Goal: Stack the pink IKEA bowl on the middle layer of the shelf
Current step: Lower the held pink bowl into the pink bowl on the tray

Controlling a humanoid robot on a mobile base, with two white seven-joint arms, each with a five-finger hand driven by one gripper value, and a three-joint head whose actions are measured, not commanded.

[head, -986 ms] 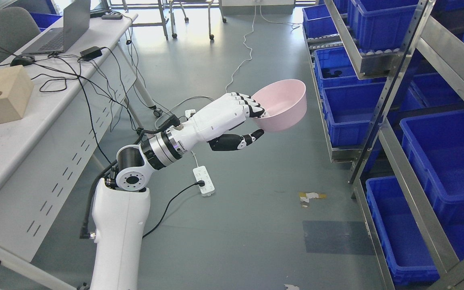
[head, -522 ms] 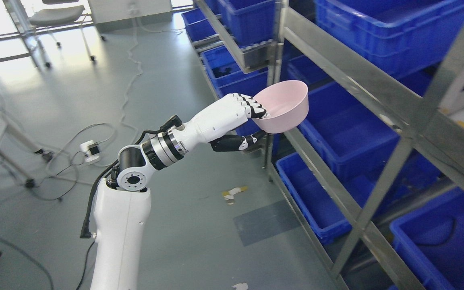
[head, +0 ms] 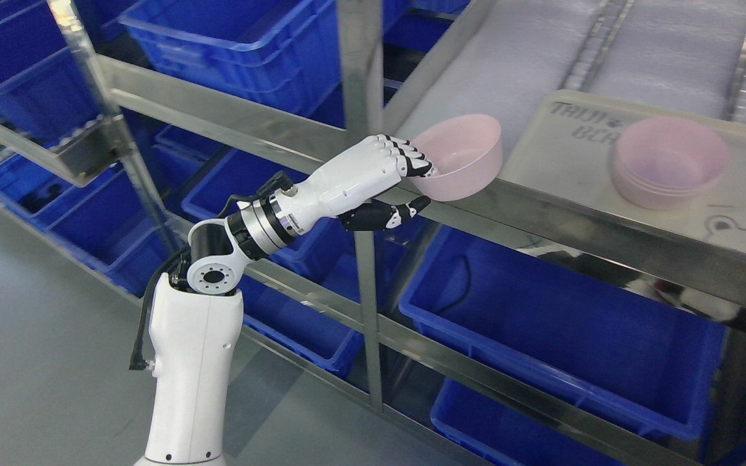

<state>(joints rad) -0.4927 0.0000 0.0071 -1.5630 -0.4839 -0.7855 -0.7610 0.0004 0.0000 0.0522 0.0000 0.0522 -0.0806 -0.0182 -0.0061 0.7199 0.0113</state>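
At the shelf's near edge, left hand (head: pixel 386 181) holds pink bowl (head: pixel 460 165) by its left rim, fingers (head: pixel 408 162) curled over it, thumb below. Stack of pink bowls (head: pixel 667 162) sits on grey tray (head: pixel 580 142), well right.

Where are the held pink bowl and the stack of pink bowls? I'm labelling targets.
held pink bowl (head: pixel 460 162): head view, inside wall.
stack of pink bowls (head: pixel 669 162): head view, top bowl's inside.

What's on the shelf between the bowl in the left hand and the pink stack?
Head view: nothing stands between the held bowl and the stacked bowls, only a bare stretch of the printed grey tray.
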